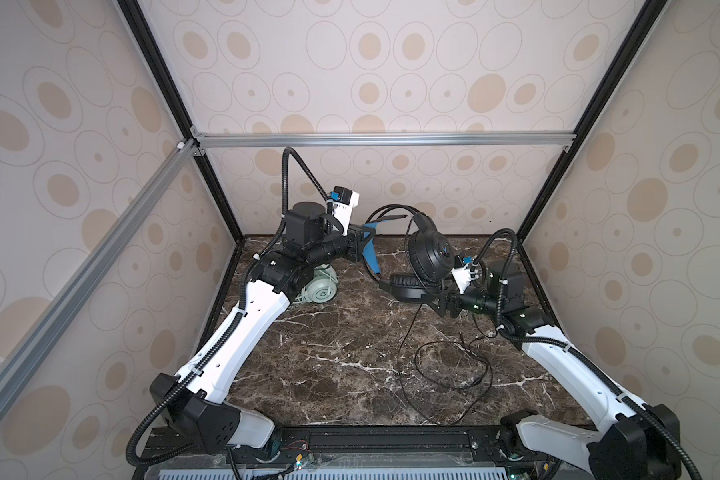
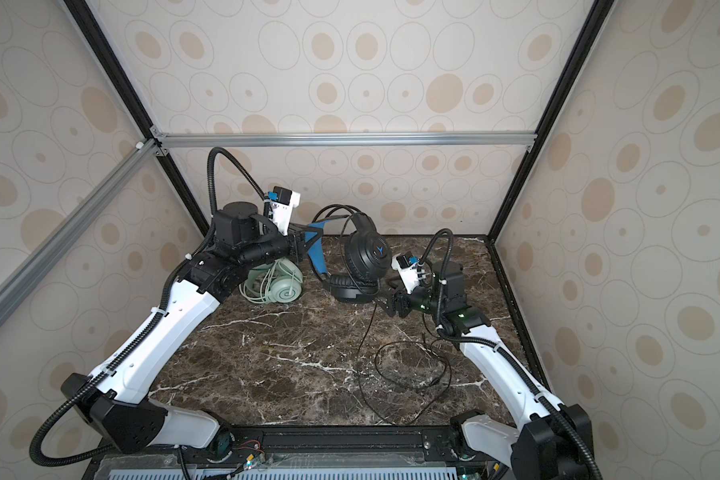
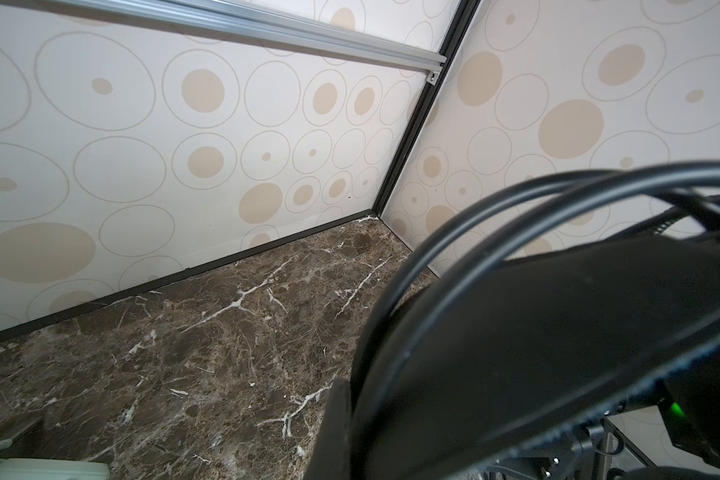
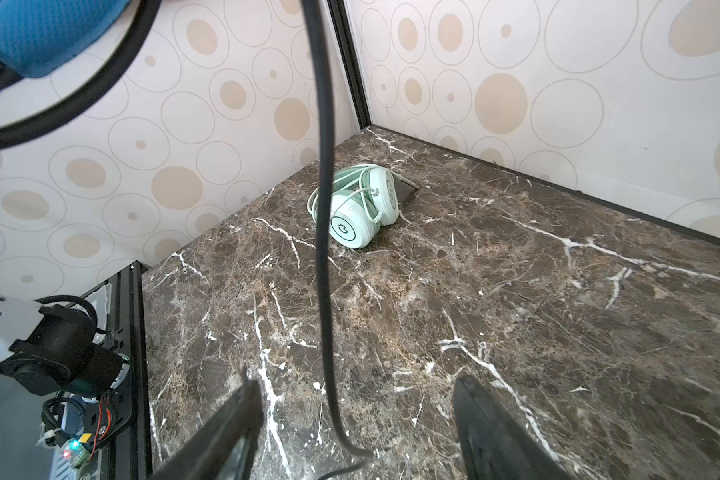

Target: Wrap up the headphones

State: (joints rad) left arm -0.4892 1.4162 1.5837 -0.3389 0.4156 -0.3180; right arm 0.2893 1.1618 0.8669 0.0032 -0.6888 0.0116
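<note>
in both top views my left gripper (image 1: 361,243) is clamped tight on the blue headband (image 1: 371,254) of the black headset (image 1: 427,253), near the back of the marble table (image 1: 329,365). the mint headset (image 2: 279,286) lies under that arm. left wrist view: the black headset fills the lower right of the frame, very close. right wrist view: my right gripper (image 4: 354,424) stands wide apart, the black cable (image 4: 327,249) hanging loose between its jaws, nothing gripped.
</note>
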